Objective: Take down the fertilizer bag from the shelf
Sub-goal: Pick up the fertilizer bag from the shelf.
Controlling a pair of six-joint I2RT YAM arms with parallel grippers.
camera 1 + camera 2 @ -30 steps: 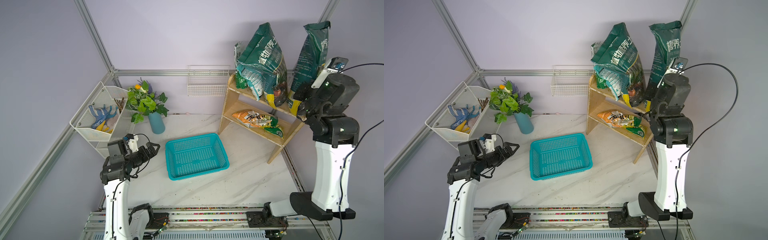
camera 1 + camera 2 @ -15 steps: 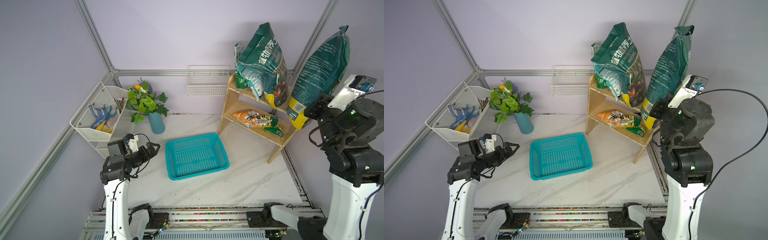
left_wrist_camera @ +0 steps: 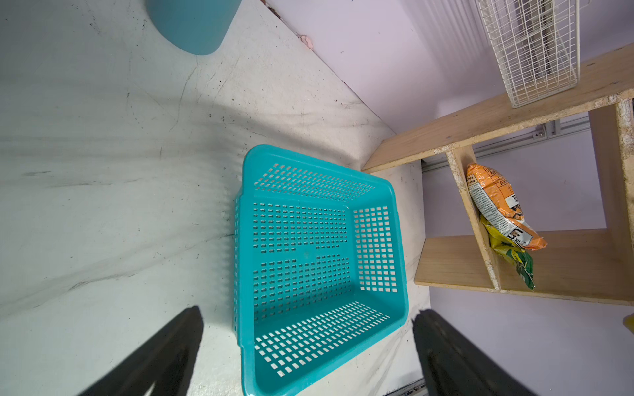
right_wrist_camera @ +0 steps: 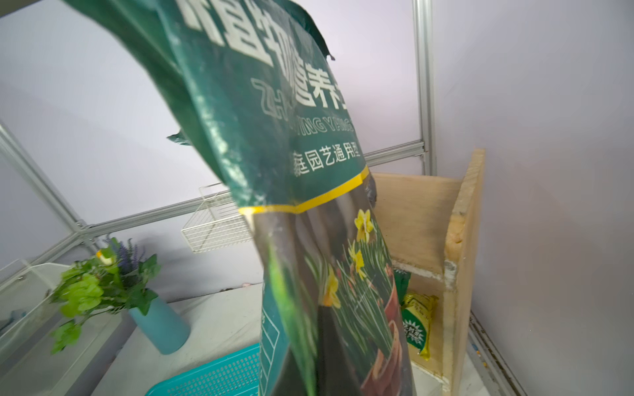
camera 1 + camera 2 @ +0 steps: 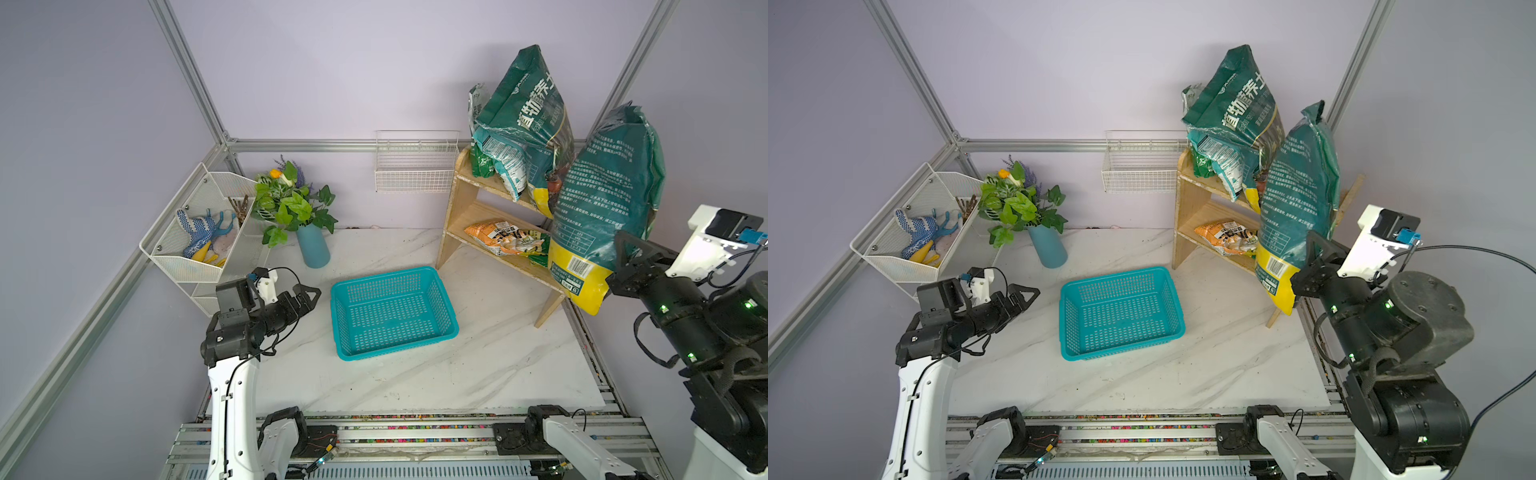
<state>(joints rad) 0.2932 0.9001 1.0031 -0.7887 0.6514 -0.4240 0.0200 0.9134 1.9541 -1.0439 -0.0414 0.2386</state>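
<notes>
Fertilizer bag (image 5: 607,195) beside second green bag (image 5: 524,124)

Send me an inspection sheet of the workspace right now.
Surface: marble table, dark specks.
Job's things: bag off the shelf, held upright by its lower side; second bag on top tier.
Clutter: orange packet on lower tier; teal basket, empty; vase; mesh rack holding gloves; wire basket on wall.
Grippers: right gripper shut on bag; left gripper open, empty.
Cables: left cable loops at wrist; right cable arcs off wrist.
Surroundings: lilac walls, aluminium frame.
</notes>
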